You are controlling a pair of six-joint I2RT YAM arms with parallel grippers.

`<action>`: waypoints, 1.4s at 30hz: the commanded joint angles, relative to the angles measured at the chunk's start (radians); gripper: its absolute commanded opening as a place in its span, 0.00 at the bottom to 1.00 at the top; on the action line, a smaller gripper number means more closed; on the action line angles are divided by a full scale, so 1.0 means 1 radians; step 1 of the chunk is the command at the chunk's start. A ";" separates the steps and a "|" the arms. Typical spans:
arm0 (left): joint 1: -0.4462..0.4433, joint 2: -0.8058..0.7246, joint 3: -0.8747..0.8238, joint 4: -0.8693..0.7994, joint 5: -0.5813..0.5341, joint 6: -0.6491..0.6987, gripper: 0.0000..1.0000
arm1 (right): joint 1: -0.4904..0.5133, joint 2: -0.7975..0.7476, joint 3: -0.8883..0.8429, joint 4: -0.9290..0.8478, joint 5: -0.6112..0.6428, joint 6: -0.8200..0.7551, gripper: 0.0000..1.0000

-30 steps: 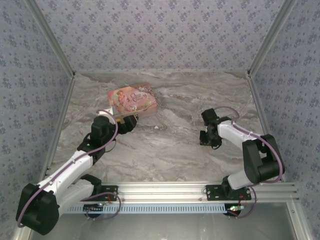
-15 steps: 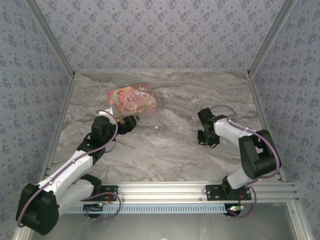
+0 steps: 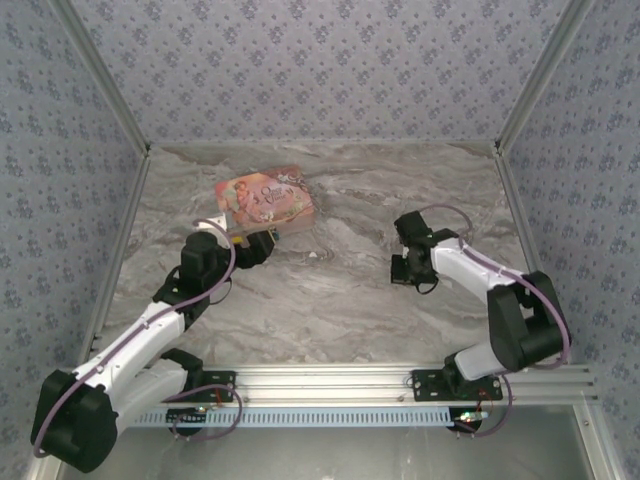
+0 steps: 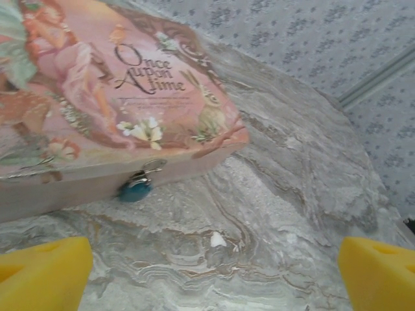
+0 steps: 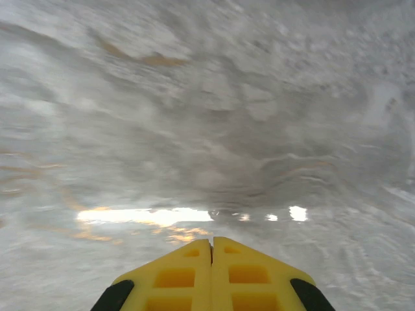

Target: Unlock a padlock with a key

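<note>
Padlock (image 4: 135,189): tiny, blue body, silvery shackle. It hangs from the metal clasp on the front edge of the pink box (image 4: 97,97), just above the table (image 4: 292,194). The box sits left of centre toward the far side (image 3: 265,197).

Left gripper (image 4: 214,265): fingers wide apart, nothing between them. It is well above the table and aimed at the box front; the padlock is ahead and a bit left of its centreline. From above it is just short of the box's near edge (image 3: 255,245).

Right gripper (image 3: 405,268): well apart from the box, on the right half of the table. Pads are pressed together (image 5: 212,272), nothing visible between them, nose down close to the marble.

Pale speck (image 4: 218,240) on the table in front of the box, also seen from above (image 3: 318,256). Could be the key, too small to tell.

Handling (est.):
- Padlock is metal, rigid and v. light. It dangles free, so it will prob. swing or twist when touched.
- Body looks smooth and rounded, so slip risk is high.
- Best hold: across the blue body's flat faces, not the shackle, keeping the underside free. Keyhole posn can't be made out.
- Box prob. light too and may slide if pushed, so brace it or keep force low.
- A thin flat key lying on marble would be hard to pinch.
</note>
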 commanded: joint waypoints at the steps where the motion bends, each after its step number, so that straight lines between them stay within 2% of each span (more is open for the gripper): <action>1: -0.025 -0.010 0.031 0.098 0.089 0.063 0.96 | -0.006 -0.084 0.011 0.082 -0.152 0.110 0.00; 5: -0.080 0.020 0.028 0.193 0.142 0.154 0.96 | -0.008 -0.169 0.009 0.226 -0.270 0.318 0.00; 9: -0.147 0.076 0.038 0.321 0.189 0.247 0.94 | -0.004 -0.231 -0.015 0.456 -0.332 0.606 0.00; 14: -0.238 0.158 0.111 0.369 0.208 0.381 0.89 | 0.021 -0.265 -0.061 0.741 -0.309 0.950 0.00; 18: -0.283 0.230 0.168 0.407 0.215 0.450 0.85 | 0.041 -0.267 -0.046 0.826 -0.290 1.103 0.00; 24: -0.326 0.327 0.260 0.420 0.224 0.538 0.79 | 0.081 -0.268 -0.005 0.837 -0.274 1.200 0.00; 30: -0.330 0.413 0.330 0.426 0.251 0.591 0.71 | 0.139 -0.280 0.006 0.847 -0.255 1.258 0.00; 35: -0.331 0.467 0.386 0.403 0.279 0.611 0.58 | 0.169 -0.303 0.019 0.819 -0.228 1.254 0.00; 42: -0.330 0.512 0.412 0.402 0.263 0.619 0.40 | 0.185 -0.322 0.008 0.806 -0.219 1.255 0.00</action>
